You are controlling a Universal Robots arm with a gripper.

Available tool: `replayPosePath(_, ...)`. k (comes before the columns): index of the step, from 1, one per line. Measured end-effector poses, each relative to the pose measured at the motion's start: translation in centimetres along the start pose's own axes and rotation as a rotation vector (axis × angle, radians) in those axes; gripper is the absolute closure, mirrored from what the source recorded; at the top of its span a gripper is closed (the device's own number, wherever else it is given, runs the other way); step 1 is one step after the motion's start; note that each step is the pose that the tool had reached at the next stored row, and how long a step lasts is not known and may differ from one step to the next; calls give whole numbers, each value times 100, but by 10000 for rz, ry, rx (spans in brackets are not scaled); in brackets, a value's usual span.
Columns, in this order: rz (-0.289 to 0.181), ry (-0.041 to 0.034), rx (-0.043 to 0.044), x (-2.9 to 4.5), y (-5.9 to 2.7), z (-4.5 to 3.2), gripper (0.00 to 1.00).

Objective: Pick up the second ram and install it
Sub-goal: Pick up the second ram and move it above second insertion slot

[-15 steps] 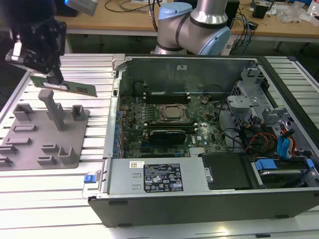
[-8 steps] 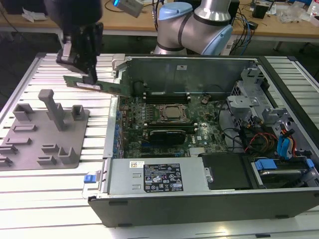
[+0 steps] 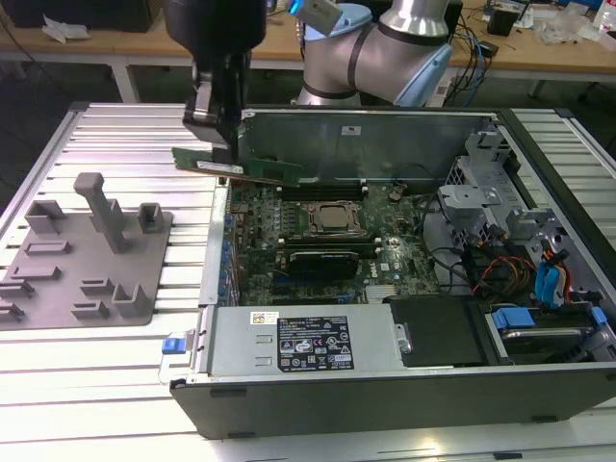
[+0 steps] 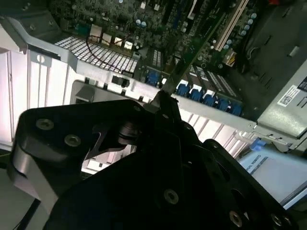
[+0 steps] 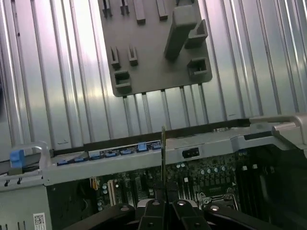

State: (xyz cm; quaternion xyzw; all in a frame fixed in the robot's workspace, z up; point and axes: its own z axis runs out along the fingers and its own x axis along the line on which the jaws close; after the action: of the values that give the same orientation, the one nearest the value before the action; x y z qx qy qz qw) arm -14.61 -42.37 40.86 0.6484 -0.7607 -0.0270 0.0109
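second ram [image 3: 269, 169] in end effector [image 3: 226, 152] over computer case [image 3: 385, 409] edge

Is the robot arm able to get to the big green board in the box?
Probably yes. The case is open on top, and the end effector, shut on the ram, hangs over its edge with nothing covering the motherboard.

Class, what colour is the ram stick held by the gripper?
Green. The ram in the gripper shows best in the exterior view.
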Motion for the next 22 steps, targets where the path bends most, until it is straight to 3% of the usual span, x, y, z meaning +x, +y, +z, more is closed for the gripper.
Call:
replayPosePath(3, -88, 4, -1, -23, -146, -2, 91)
replayPosePath(6, -196, 11, -4, -67, -420, -6, 91)
replayPosePath(10, -270, 14, -5, -106, -620, -5, 91)
replayPosePath(13, -383, 21, -7, -161, -822, 7, 91)
replayPosePath(19, -943, 50, 2, -286, -900, 187, 91)
replayPosePath(22, -1113, 58, 3, -321, -948, 218, 91)
